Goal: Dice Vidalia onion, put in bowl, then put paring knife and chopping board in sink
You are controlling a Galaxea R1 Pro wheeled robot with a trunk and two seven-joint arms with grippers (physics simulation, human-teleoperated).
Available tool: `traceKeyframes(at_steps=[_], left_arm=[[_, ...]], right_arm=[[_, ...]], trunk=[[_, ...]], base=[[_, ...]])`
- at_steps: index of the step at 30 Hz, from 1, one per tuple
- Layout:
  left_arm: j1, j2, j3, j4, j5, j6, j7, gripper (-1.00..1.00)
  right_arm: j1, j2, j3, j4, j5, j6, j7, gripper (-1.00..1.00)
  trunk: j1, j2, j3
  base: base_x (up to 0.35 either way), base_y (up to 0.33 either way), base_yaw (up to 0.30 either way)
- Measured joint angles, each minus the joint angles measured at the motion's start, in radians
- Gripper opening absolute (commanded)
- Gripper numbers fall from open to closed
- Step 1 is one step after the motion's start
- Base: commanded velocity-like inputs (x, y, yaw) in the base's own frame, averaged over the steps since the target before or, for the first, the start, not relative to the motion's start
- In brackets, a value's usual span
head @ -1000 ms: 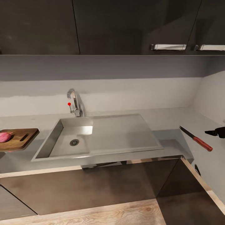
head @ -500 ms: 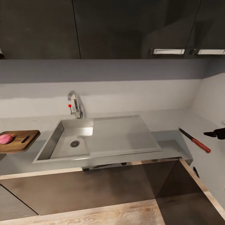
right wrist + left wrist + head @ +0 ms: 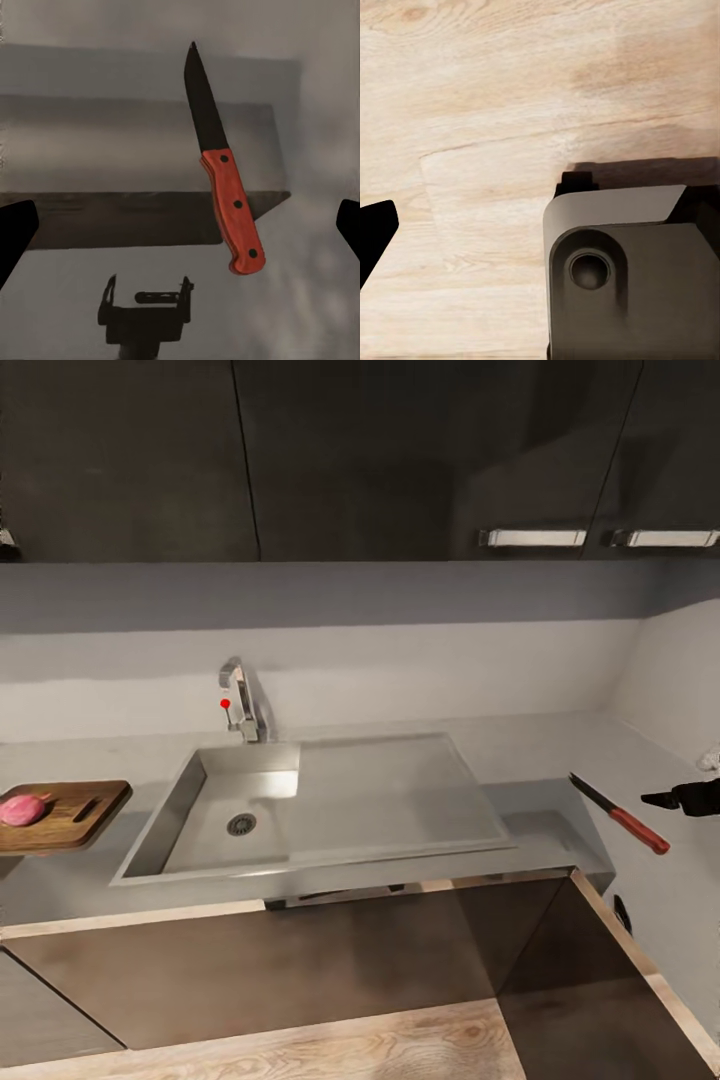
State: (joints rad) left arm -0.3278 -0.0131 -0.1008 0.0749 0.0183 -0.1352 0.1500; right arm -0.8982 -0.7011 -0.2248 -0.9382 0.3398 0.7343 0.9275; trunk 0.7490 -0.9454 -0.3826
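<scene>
The stainless sink (image 3: pixel 390 790) sits mid-counter with its basin and drain (image 3: pixel 241 824) empty, and the chrome faucet (image 3: pixel 238 695) behind it. At the far left the dark wooden chopping board (image 3: pixel 70 815) carries the pink Vidalia onion (image 3: pixel 22 810). The red-handled paring knife (image 3: pixel 622 816) (image 3: pixel 221 187) lies on the grey countertop (image 3: pixel 540 760) right of the sink. My right gripper (image 3: pixel 690 797) (image 3: pixel 182 229) hovers open just above it, one black fingertip (image 3: pixel 15 232) at each side of the wrist view, touching nothing. My left gripper (image 3: pixel 540 225) hangs open over the floor. The bowl is out of view.
Dark upper cabinets with metal handles (image 3: pixel 532 538) hang above the grey backsplash. The counter turns a corner along the right wall. Dark base cabinets (image 3: pixel 300 970) stand below. Under the left wrist are the light wooden floor (image 3: pixel 510 112) and a grey part of my own body (image 3: pixel 622 270).
The whole picture has slid downward, so the camera has tilted up a little. The right gripper stays beside the knife, shifted only slightly toward it. Onion, board and knife lie as before.
</scene>
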Motion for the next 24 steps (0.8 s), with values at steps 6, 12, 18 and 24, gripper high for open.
traceKeyframes(at_steps=[6,12,18,24], left_arm=[[0.000,-0.006,0.000,-0.001,0.000,0.008,0.001,1.00],[0.000,-0.006,0.001,0.000,0.001,0.009,0.002,1.00],[0.000,-0.004,0.002,0.000,0.001,0.009,0.005,1.00],[0.000,-0.003,0.002,0.000,0.001,0.009,0.006,1.00]], right_arm=[[0.000,0.044,0.000,0.024,-0.001,0.001,0.000,1.00],[0.000,0.080,-0.002,0.047,-0.001,0.000,0.000,1.00],[0.000,0.086,-0.003,0.076,-0.002,-0.001,0.000,1.00],[0.000,0.086,-0.004,0.095,-0.002,-0.015,-0.001,1.00]], trunk=[[-0.023,0.042,0.019],[-0.046,0.084,0.038],[-0.062,0.112,0.050],[-0.069,0.126,0.057]], base=[[0.000,0.000,0.000],[0.000,0.000,0.000],[0.000,0.000,0.000],[0.000,0.000,0.000]])
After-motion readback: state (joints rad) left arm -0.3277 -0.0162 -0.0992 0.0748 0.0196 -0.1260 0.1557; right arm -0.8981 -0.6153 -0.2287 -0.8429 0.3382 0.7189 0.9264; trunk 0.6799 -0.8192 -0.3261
